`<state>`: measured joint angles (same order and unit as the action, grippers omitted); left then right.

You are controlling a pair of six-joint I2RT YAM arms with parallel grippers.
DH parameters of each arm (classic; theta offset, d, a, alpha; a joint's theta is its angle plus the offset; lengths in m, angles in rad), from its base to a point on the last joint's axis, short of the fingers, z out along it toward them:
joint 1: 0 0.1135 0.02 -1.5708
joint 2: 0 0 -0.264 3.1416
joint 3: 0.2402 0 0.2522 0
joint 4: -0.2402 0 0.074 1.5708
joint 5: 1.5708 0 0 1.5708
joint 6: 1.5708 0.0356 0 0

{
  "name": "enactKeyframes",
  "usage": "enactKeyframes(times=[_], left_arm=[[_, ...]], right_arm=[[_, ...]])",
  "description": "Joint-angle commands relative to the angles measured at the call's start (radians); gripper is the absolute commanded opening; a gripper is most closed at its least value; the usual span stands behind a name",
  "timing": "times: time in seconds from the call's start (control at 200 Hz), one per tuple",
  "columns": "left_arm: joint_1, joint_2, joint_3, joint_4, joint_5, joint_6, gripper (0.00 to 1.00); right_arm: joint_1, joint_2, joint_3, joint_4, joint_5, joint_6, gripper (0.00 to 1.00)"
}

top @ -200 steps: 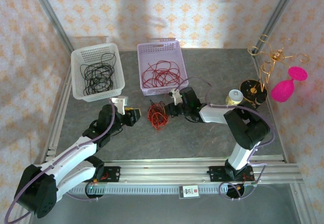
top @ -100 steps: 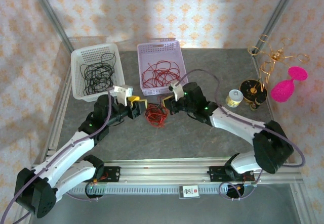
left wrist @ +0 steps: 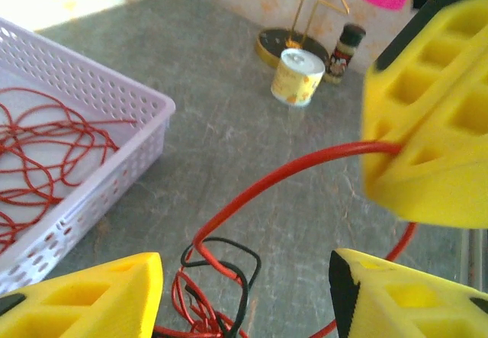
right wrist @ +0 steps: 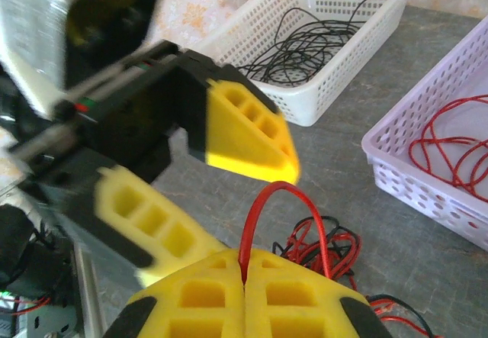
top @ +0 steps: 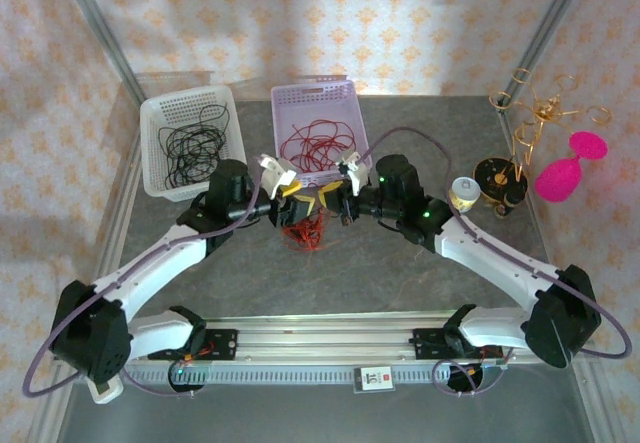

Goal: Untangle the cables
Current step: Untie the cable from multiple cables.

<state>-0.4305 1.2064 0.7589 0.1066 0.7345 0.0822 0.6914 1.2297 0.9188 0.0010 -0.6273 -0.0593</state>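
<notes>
Right gripper (top: 330, 201) is clenched on one red cable (right wrist: 263, 201). The right wrist view shows its two yellow fingers (right wrist: 198, 300) pressed flat together, with the wire pinched in the seam and arching up as a loop just past the tips. In the left wrist view the same wire enters the side of the right gripper (left wrist: 381, 151) and curves down to the clump.

Left gripper (top: 287, 201) has its jaws released with a wide gap. Its fingers (left wrist: 84, 296) stand either side of that red loop, and no contact with it is visible. It is tip to tip with the right gripper over the middle of the table (top: 400, 273).

Clump of cables (top: 305, 231) is red with one black strand. It lies on the table just near of both grippers and trails from the pinched wire. It is close to the near edge of the lilac basket (top: 312, 87), which holds loose red cables. The white basket (top: 147, 123), far left, holds black cables.
</notes>
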Motion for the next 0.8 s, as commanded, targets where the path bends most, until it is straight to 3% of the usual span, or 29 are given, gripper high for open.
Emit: enactKeyframes(times=[0.0,0.28,0.39,0.536,0.661,0.726,0.791], left_arm=[[-0.004,0.034,0.007,0.134,0.07,0.052,0.6],[-0.006,0.104,-0.023,0.363,0.113,-0.001,0.52],[-0.006,0.122,-0.068,0.492,0.111,-0.024,0.33],[-0.017,0.105,-0.132,0.673,0.058,-0.069,0.0],[-0.027,0.054,-0.169,0.71,-0.091,-0.071,0.0],[-0.032,0.022,-0.168,0.674,-0.157,-0.071,0.0],[-0.039,-0.01,-0.143,0.603,-0.19,-0.066,0.0]], right_arm=[[0.003,-0.031,0.032,-0.019,-0.047,-0.022,0.0],[0.003,-0.042,0.045,-0.022,-0.071,-0.027,0.0],[0.003,-0.042,0.052,-0.023,-0.08,-0.028,0.0],[0.003,-0.042,0.058,-0.027,-0.08,-0.034,0.0],[0.004,-0.042,0.05,-0.025,-0.034,-0.036,0.0],[0.003,-0.042,0.03,-0.001,0.037,-0.02,0.15],[0.003,-0.076,-0.009,0.056,0.108,0.004,0.22]])
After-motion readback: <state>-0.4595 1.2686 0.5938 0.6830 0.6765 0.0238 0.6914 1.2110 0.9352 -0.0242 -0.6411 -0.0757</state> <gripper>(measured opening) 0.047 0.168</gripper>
